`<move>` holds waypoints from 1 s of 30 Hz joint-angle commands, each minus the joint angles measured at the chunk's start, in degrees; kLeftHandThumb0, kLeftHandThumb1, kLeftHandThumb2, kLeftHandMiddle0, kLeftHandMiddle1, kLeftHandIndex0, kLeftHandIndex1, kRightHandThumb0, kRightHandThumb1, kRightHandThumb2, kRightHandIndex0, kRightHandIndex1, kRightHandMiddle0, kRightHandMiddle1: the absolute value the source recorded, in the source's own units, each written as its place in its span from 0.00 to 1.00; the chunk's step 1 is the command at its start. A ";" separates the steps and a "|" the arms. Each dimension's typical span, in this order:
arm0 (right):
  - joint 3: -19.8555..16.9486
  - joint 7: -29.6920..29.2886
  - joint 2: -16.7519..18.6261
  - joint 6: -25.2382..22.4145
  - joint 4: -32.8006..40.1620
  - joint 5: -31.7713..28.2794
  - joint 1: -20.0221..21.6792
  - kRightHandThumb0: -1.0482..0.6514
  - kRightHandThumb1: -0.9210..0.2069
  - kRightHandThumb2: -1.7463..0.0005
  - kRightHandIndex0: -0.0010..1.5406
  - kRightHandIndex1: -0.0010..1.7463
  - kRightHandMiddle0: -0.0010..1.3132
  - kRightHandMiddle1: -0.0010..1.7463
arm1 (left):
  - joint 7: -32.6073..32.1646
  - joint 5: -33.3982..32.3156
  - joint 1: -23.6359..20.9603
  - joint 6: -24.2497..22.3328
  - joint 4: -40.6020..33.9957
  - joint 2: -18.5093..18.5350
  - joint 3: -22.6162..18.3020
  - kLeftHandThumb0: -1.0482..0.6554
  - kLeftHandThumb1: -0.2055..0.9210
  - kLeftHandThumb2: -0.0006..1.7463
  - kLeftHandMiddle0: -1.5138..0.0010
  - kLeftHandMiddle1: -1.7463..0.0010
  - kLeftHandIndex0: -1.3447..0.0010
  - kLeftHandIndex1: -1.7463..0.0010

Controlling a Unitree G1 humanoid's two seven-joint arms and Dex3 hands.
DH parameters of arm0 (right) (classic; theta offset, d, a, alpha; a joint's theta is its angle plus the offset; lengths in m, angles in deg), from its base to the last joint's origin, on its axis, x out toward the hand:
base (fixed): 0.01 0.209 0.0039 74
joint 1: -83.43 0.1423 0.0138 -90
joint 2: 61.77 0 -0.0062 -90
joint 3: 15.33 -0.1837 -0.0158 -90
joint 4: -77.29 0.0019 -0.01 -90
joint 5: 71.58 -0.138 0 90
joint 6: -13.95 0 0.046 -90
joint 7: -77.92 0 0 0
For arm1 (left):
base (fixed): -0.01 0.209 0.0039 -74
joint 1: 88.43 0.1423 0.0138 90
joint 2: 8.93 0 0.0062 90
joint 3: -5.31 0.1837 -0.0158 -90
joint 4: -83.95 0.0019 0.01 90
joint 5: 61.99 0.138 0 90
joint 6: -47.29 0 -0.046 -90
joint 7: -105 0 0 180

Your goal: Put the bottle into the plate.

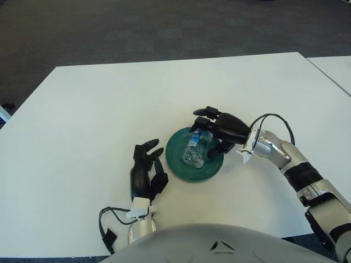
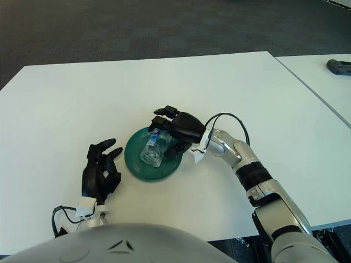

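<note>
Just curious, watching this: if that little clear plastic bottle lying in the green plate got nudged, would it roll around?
Probably a little. The clear plastic bottle lies on its side in the round green plate, so its round body could roll, though the plate's raised rim should likely stop it. It looks small and light. The right hand hovers at its cap end.

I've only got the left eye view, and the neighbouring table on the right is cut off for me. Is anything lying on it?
Observer: Yes. The right eye view shows a dark object on that neighbouring table, at the picture's right edge. I cannot tell what it is.
Operator: Is it close to where we're working?
Observer: No, it is well apart from the right hand, which is over the bottle in the green plate. The left hand is left of the plate.
</note>
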 commanded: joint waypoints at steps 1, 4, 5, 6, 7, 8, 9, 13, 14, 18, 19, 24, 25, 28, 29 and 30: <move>-0.71 1.09 0.28 0.18 -0.78 -2.89 0.74 0.06 0.00 0.54 0.24 0.05 0.00 0.44 | 0.85 -1.88 -4.65 -2.09 0.19 -1.67 -2.34 0.07 1.00 0.52 0.67 0.72 0.86 0.40; -0.81 1.67 0.33 0.33 -0.86 -4.16 0.57 0.05 0.00 0.53 0.25 0.05 0.00 0.43 | 1.18 -1.72 -4.78 -2.63 0.05 -1.82 -2.44 0.07 1.00 0.53 0.67 0.74 0.86 0.40; -0.85 2.01 0.37 0.28 -0.91 -4.78 0.47 0.05 0.00 0.53 0.25 0.05 0.00 0.43 | 1.26 -1.58 -4.74 -2.85 -0.05 -1.87 -2.41 0.07 1.00 0.54 0.67 0.75 0.86 0.41; -0.93 2.41 0.38 0.23 -0.94 -5.54 0.32 0.05 0.00 0.52 0.25 0.05 0.00 0.43 | 1.33 -1.49 -4.91 -3.20 -0.02 -1.93 -2.45 0.07 1.00 0.55 0.67 0.75 0.86 0.41; -1.00 2.73 0.39 0.19 -0.96 -6.10 0.21 0.05 0.00 0.52 0.25 0.05 0.00 0.43 | 1.39 -1.42 -5.03 -3.45 -0.01 -1.99 -2.49 0.07 1.00 0.55 0.68 0.76 0.87 0.41; -1.11 3.10 0.38 0.11 -0.92 -6.75 0.03 0.05 0.00 0.52 0.25 0.04 0.00 0.43 | 1.44 -1.36 -5.25 -3.85 0.06 -2.09 -2.52 0.07 1.00 0.56 0.68 0.76 0.87 0.41; -1.17 3.37 0.36 0.06 -0.87 -7.16 -0.08 0.05 0.00 0.52 0.26 0.04 0.00 0.44 | 1.48 -1.34 -5.40 -4.11 0.09 -2.16 -2.55 0.07 1.00 0.56 0.68 0.76 0.87 0.41; -1.60 4.51 0.37 -0.53 -0.54 -8.79 -0.67 0.05 0.00 0.53 0.26 0.04 0.00 0.44 | 1.73 -1.41 -6.08 -5.32 0.16 -2.49 -2.65 0.07 1.00 0.58 0.67 0.79 0.88 0.42; -1.68 4.71 0.36 -0.61 -0.48 -9.02 -0.74 0.05 0.00 0.53 0.26 0.04 0.00 0.45 | 1.75 -1.41 -6.15 -5.48 0.13 -2.53 -2.64 0.07 1.00 0.58 0.67 0.80 0.88 0.42; -2.95 5.98 0.38 -2.12 0.22 -12.12 -2.05 0.05 0.00 0.55 0.27 0.03 0.00 0.46 | 1.78 -1.35 -7.10 -6.08 0.17 -2.78 -2.60 0.08 1.00 0.59 0.67 0.81 0.88 0.43; -3.33 6.34 0.42 -2.52 0.42 -13.16 -2.38 0.04 0.00 0.55 0.28 0.03 0.00 0.47 | 1.81 -1.40 -7.26 -6.18 0.14 -2.83 -2.60 0.09 1.00 0.59 0.67 0.81 0.87 0.43; -5.92 12.05 1.55 -7.40 2.43 -25.77 -4.69 0.03 0.00 0.55 0.29 0.03 0.00 0.50 | 2.22 -2.39 -8.17 -6.58 0.45 -2.96 -2.88 0.10 1.00 0.60 0.65 0.81 0.86 0.42; -6.14 12.78 1.64 -7.94 2.82 -26.78 -4.94 0.03 0.00 0.55 0.29 0.03 0.00 0.51 | 2.26 -2.50 -8.16 -6.57 0.44 -2.92 -2.90 0.10 1.00 0.60 0.65 0.81 0.86 0.42; -8.38 16.40 3.67 -11.21 0.45 -35.18 -5.53 0.02 0.00 0.54 0.30 0.03 0.01 0.52 | 2.79 -3.47 -8.56 -6.19 1.13 -2.73 -3.18 0.10 1.00 0.60 0.64 0.81 0.86 0.43; -9.15 17.50 4.20 -11.35 -1.62 -37.17 -5.14 0.02 0.00 0.54 0.30 0.03 0.01 0.52 | 2.94 -3.68 -8.64 -6.08 1.30 -2.69 -3.25 0.10 1.00 0.60 0.64 0.81 0.86 0.43; -10.07 18.57 5.18 -10.83 -6.01 -38.72 -3.80 0.02 0.00 0.53 0.30 0.03 0.02 0.52 | 3.10 -3.91 -8.59 -5.80 1.52 -2.59 -3.31 0.10 1.00 0.60 0.64 0.81 0.86 0.43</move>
